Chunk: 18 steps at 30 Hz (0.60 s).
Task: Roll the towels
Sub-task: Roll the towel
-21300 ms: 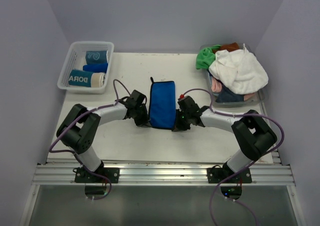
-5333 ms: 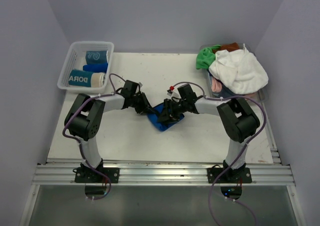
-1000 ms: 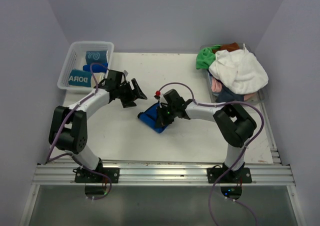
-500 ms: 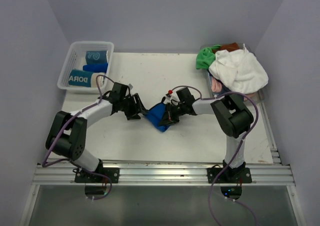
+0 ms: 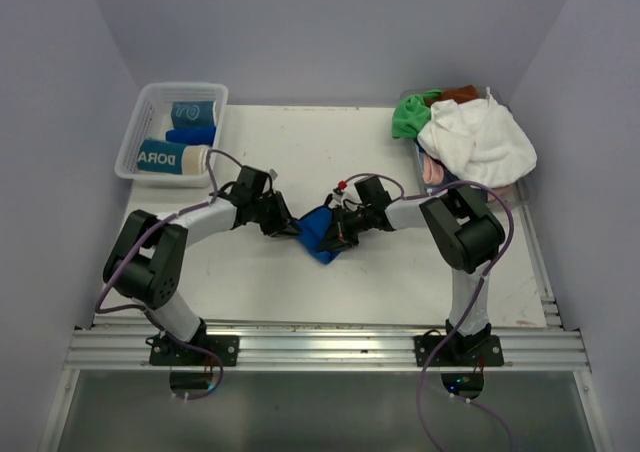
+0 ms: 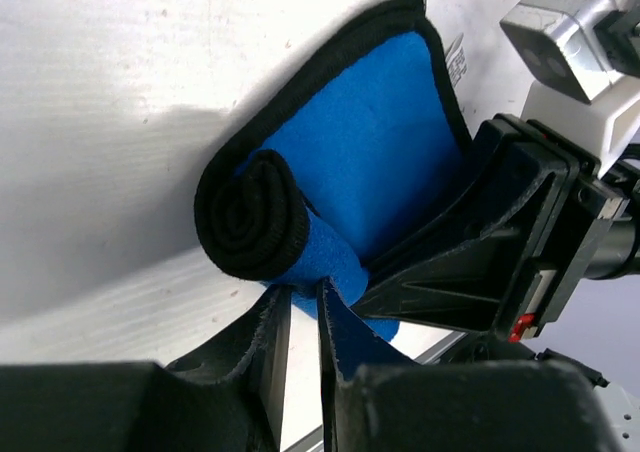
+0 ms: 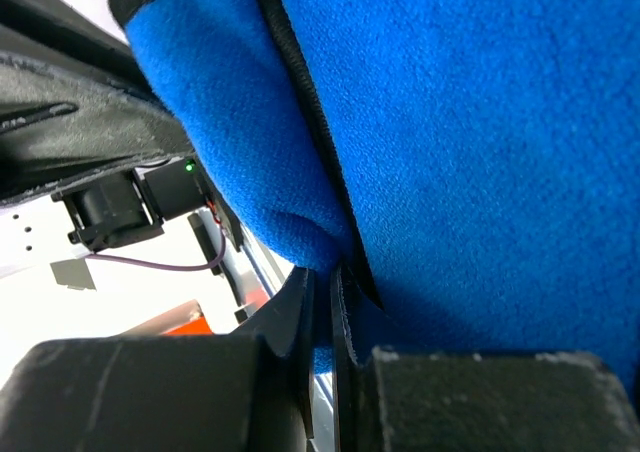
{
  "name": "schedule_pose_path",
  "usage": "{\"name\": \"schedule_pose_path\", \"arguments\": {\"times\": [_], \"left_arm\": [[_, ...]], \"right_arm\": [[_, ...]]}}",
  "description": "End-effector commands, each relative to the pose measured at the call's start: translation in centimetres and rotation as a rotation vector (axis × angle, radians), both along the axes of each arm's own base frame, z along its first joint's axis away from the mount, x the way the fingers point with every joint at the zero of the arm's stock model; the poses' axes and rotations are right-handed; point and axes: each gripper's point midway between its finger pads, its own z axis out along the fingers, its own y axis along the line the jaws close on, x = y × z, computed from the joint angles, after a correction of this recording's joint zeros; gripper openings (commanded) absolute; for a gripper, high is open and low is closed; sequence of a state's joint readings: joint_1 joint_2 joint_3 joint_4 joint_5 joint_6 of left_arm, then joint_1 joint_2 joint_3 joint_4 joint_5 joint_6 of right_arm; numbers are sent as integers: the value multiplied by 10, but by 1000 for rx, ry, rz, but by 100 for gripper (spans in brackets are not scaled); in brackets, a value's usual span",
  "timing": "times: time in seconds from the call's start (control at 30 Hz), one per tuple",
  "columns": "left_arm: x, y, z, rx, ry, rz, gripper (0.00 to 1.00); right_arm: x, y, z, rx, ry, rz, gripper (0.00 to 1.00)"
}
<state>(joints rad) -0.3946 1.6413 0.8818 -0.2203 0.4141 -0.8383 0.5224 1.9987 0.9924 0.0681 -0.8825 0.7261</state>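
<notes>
Mid-table, my right gripper point(image 5: 338, 230) is clenched on the edge of the blue towel point(image 5: 318, 236), which lies part-rolled on the table with a tight roll at one end. My left gripper point(image 6: 305, 302) sits at that roll, fingers nearly together. Whether they pinch cloth, I can't tell. Farther back are rolled towels point(image 5: 185, 137) in the left basket point(image 5: 130, 137) and a loose towel heap point(image 5: 478, 142) on the right.

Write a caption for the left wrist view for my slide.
Half-rolled blue towel, left gripper pinching near the roll, right gripper holding the roll's other end.
</notes>
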Motion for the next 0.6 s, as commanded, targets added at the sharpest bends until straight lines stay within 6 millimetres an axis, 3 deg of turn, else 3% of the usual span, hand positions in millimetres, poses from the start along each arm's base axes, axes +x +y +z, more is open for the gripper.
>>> {"name": "schedule_pose_path", "arguments": {"times": [0.0, 0.2, 0.33, 0.47, 0.57], "left_arm": [[25, -15, 19, -41, -89, -12, 19], [35, -23, 13, -47, -79, -17, 18], [43, -25, -2, -30, -54, -8, 17], [45, -28, -22, -13, 13, -14, 13], [42, -27, -35, 10, 58, -18, 13]], "right_arm": [[-3, -3, -5, -8, 26, 2, 0], [-5, -4, -6, -15, 31, 11, 0], [0, -5, -4, -36, -8, 9, 1], [4, -16, 2, -120, -64, -5, 29], [10, -28, 17, -192, -155, -37, 38]]}}
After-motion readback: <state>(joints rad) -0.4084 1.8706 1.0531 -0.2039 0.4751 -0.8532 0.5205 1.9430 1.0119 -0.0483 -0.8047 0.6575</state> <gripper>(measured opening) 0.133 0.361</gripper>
